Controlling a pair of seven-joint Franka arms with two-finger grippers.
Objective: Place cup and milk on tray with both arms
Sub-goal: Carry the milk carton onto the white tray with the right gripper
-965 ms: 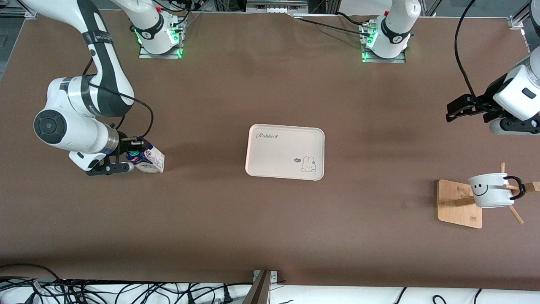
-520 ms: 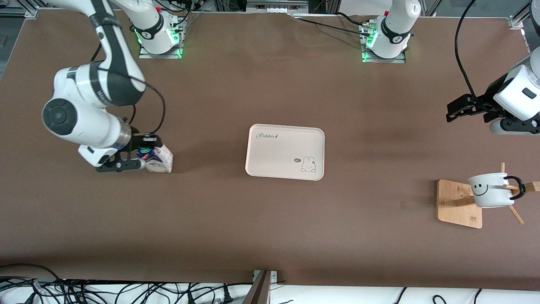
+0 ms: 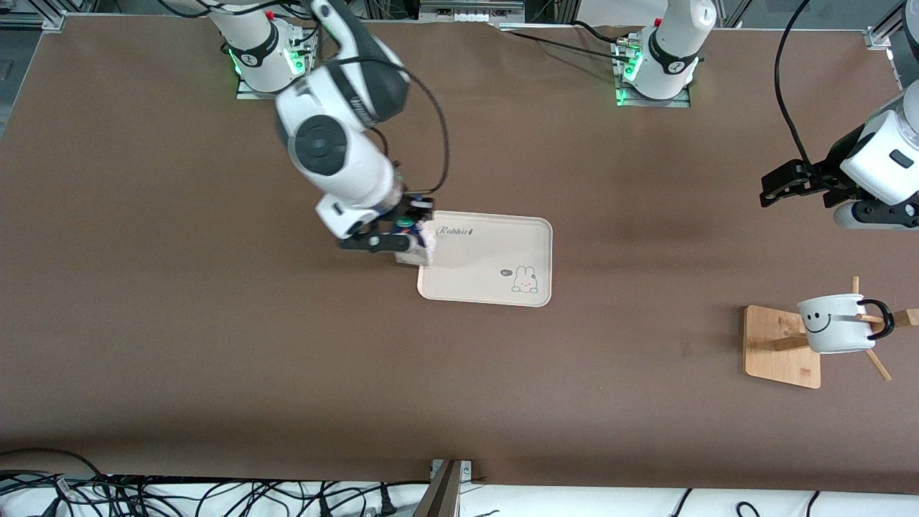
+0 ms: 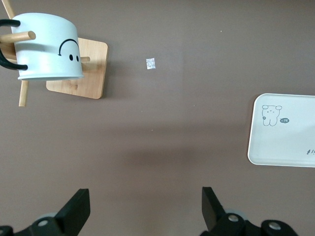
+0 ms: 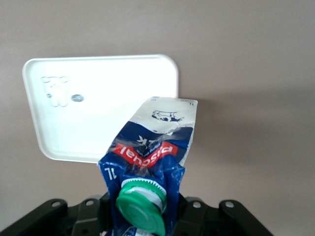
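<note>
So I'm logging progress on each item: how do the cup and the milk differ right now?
The milk is up in the air, gripped by the right hand over the tray's edge; the cup hangs on a wooden stand, untouched. The left hand waits open, apart from the cup. The milk is a blue carton; the cup is white. Neither rests on the tray.

You look down from high across the brown table (image 3: 215, 345), facing both arm bases. Your left wrist camera looks down from well above the tabletop. Your right wrist camera sits close above its view. All three views share the cream rounded-rectangle tray (image 3: 488, 283) (image 4: 275, 152) (image 5: 123, 73).
</note>
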